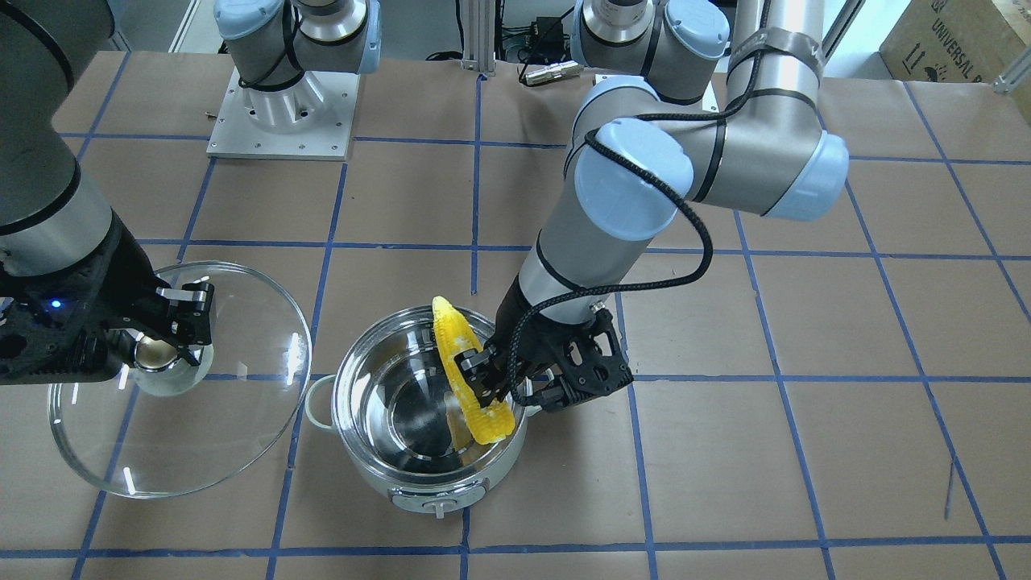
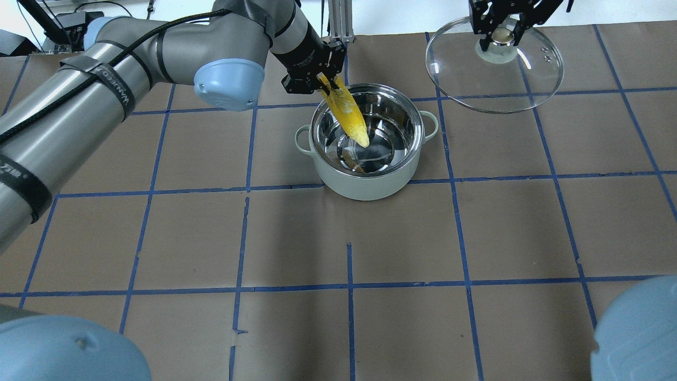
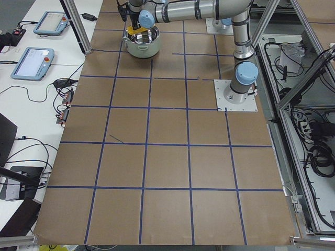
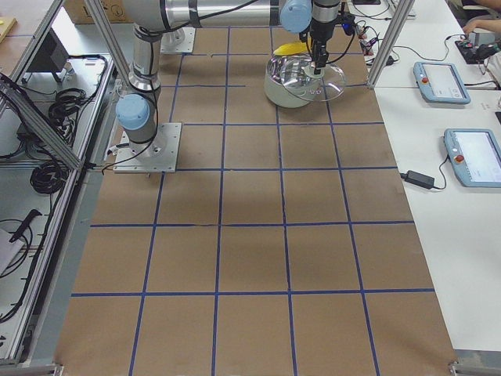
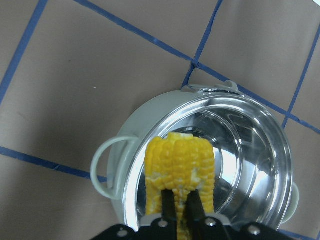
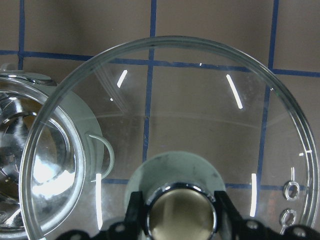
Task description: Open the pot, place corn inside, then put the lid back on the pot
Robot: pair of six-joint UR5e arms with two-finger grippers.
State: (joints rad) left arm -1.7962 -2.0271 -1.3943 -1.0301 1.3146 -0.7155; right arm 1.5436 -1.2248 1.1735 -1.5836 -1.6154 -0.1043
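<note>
While our left gripper pinches the yellow corn cob over the grey-green steel pot, the wrist view, bottom centre, confirms the right gripper clasping the clear glass lid.

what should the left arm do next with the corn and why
Probably ease the left gripper down a little before releasing. It is shut on the corn, which hangs over the open pot, seemingly above the rim; the cob looks nearly as long as the opening is wide, so a drop could catch the rim. The right gripper holds the lid aside.
</note>
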